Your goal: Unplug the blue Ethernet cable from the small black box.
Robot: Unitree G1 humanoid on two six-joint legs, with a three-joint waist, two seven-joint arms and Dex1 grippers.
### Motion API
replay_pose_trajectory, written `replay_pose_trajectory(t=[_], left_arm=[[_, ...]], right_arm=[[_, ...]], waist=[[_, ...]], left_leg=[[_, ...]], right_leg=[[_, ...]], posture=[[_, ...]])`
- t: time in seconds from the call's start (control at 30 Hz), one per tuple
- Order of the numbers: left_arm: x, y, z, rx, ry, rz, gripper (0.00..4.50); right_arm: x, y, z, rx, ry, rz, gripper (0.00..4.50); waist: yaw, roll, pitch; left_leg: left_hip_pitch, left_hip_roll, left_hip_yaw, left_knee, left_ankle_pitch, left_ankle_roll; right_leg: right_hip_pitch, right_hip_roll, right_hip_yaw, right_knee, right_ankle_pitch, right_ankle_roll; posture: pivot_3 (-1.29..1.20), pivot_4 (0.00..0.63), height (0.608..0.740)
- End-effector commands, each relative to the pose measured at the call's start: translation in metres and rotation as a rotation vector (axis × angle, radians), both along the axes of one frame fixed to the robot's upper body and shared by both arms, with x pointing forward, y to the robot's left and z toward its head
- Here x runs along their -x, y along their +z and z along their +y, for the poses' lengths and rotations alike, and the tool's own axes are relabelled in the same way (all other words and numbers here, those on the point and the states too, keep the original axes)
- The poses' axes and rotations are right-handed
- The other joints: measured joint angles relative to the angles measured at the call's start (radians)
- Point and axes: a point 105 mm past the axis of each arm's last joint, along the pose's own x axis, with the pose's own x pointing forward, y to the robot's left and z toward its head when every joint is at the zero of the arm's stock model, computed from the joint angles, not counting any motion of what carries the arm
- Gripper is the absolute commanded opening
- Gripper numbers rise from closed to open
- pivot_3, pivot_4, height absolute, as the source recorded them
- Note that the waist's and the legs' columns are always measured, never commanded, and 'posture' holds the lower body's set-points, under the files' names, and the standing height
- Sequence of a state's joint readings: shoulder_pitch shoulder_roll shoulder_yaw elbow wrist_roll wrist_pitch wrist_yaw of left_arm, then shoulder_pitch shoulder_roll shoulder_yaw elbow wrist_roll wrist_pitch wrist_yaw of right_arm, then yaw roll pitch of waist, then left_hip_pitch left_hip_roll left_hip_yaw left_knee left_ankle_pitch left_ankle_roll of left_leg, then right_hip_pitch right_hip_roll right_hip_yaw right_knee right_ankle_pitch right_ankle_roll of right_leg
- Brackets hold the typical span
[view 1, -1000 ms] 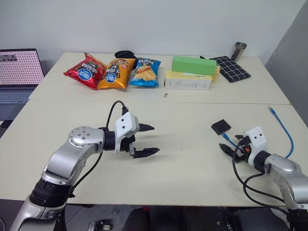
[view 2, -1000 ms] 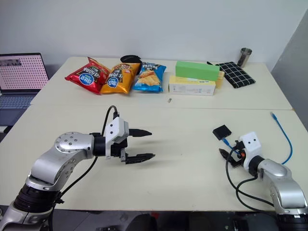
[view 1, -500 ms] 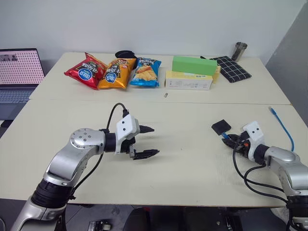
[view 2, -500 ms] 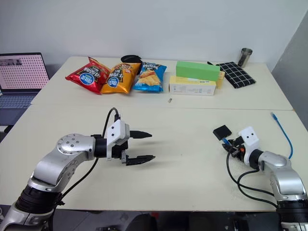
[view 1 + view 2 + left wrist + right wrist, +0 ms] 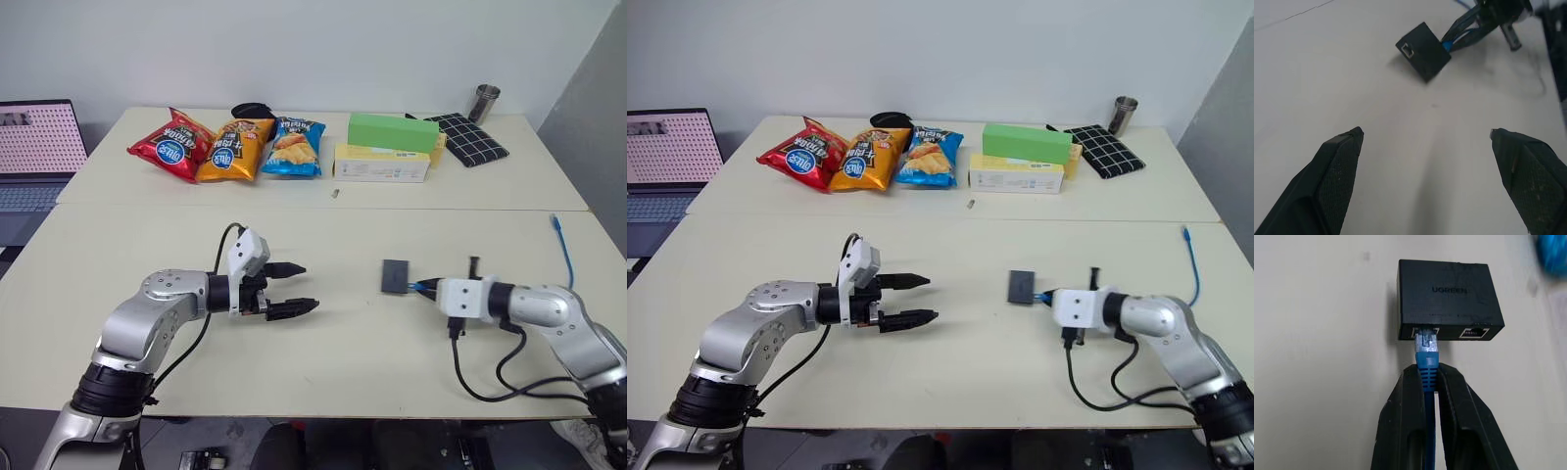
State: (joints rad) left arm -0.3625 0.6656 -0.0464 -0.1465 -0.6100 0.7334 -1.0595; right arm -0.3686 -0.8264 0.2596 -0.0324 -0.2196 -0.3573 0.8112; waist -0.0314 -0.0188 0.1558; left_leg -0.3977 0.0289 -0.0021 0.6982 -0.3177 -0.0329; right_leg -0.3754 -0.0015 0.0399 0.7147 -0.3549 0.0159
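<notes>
A steel cup point(image 5: 487, 102) stands at the far right corner of the beige table point(image 5: 323, 343); whether anything is in it cannot be told from this angle. Beside it lies a black cloth with white grid lines point(image 5: 470, 138), then a green box point(image 5: 394, 131) resting on a yellow box point(image 5: 382, 164), and further left three snack bags, blue point(image 5: 296, 147), orange point(image 5: 234, 151) and red point(image 5: 174, 145), with a dark round flat object point(image 5: 253, 110) behind them. The small black box point(image 5: 1447, 297) is flat, matte, marked with faint lettering on top, and has two ports on one edge; it hangs by the cable above the near table between the two arms. The blue Ethernet cable point(image 5: 1427, 363) has its clear-tipped plug seated in one port, the other port open. The right gripper point(image 5: 1429, 382) has its fingers clamped on the cable just behind the plug. The cable's far end point(image 5: 555, 224) lies near the table's right edge. The left gripper point(image 5: 299, 289) hangs over the table with its fingers point(image 5: 1336, 169) wide apart, holding nothing, well apart from the box. A laptop point(image 5: 34, 147) sits on a separate surface at far left, against a plain white wall.
</notes>
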Motion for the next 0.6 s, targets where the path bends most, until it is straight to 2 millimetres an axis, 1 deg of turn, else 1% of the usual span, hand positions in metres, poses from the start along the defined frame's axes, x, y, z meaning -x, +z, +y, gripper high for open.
replay_pose_trajectory(t=[0.03, 0.17, 0.37, 0.5, 0.6], left_arm=[[0.001, 0.017, -0.006, 0.095, -0.021, 0.034, 4.42], [0.0, 0.021, -0.013, 0.162, -0.015, 0.061, 4.42], [-0.01, 0.029, -0.021, 0.248, 0.028, 0.071, 4.42], [-0.015, 0.033, -0.027, 0.293, 0.034, 0.076, 4.42], [-0.012, 0.032, -0.035, 0.301, 0.0, 0.095, 4.42]], right_arm=[[0.001, 0.021, 0.02, -0.023, 0.133, -0.14, 0.09], [0.001, 0.036, 0.036, -0.066, 0.203, -0.208, 0.09], [0.006, 0.041, 0.047, -0.088, 0.256, -0.231, 0.09], [0.008, 0.042, 0.05, -0.097, 0.264, -0.225, 0.09], [0.009, 0.043, 0.055, -0.102, 0.278, -0.226, 0.09]], waist=[[0.001, 0.0, 0.0], [0.003, 0.0, 0.0], [0.001, 0.0, 0.0], [0.001, 0.0, 0.0], [0.001, 0.0, 0.0]], left_leg=[[0.0, 0.0, 0.0, 0.0, 0.0, 0.0], [-0.001, 0.0, 0.0, 0.0, 0.0, 0.0], [0.0, 0.0, 0.0, 0.001, 0.0, 0.0], [0.0, 0.0, 0.0, 0.001, 0.0, 0.0], [0.0, 0.0, 0.0, 0.001, 0.0, 0.0]], right_leg=[[0.0, 0.0, 0.0, 0.0, 0.0, 0.0], [0.0, -0.001, -0.001, 0.0, 0.0, 0.0], [0.0, -0.001, -0.001, 0.0, 0.0, 0.0], [0.0, -0.001, -0.001, 0.0, 0.0, 0.0], [0.0, -0.001, -0.001, 0.0, 0.0, 0.0]], posture=[[0.0, 0.15, 0.74], [0.0, 0.15, 0.74], [0.0, 0.15, 0.74], [0.0, 0.15, 0.74], [0.0, 0.15, 0.74]])
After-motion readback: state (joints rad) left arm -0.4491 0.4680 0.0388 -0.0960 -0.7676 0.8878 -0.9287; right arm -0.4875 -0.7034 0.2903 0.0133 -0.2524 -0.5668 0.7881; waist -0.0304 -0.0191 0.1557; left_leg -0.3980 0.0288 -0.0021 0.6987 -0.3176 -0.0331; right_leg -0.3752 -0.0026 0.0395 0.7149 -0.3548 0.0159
